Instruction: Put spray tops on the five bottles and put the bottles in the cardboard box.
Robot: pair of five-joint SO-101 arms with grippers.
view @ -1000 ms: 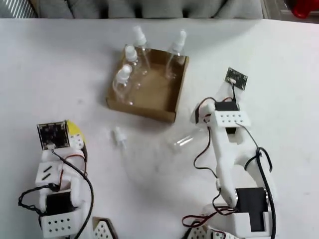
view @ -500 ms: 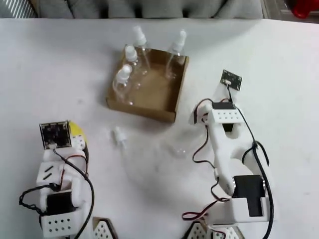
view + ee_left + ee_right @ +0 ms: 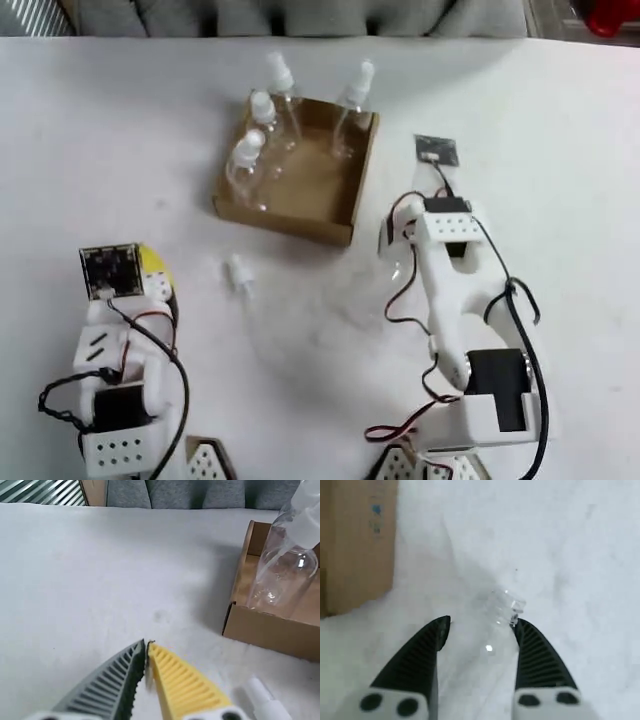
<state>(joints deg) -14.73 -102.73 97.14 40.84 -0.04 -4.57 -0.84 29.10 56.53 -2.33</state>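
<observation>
L gripper (image 3: 146, 645) at near-left corner of tabletop (image 3: 120, 120), jaws closed, empty | loose top (image 3: 237, 272) lying btwn it & box | box (image 3: 283, 222) mid-table toward far edge, 4 capped bottles (image 3: 247, 160) upright inside | R gripper (image 3: 480, 622) just right of box, jaws wide, uncapped bottle (image 3: 501, 607) lying btwn its fingers, contact unclear

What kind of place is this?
Probably a home or lab workbench: the left arm and right arm, small with loose wires, sit near a cardboard box on a white table, with a grey couch behind.
</observation>
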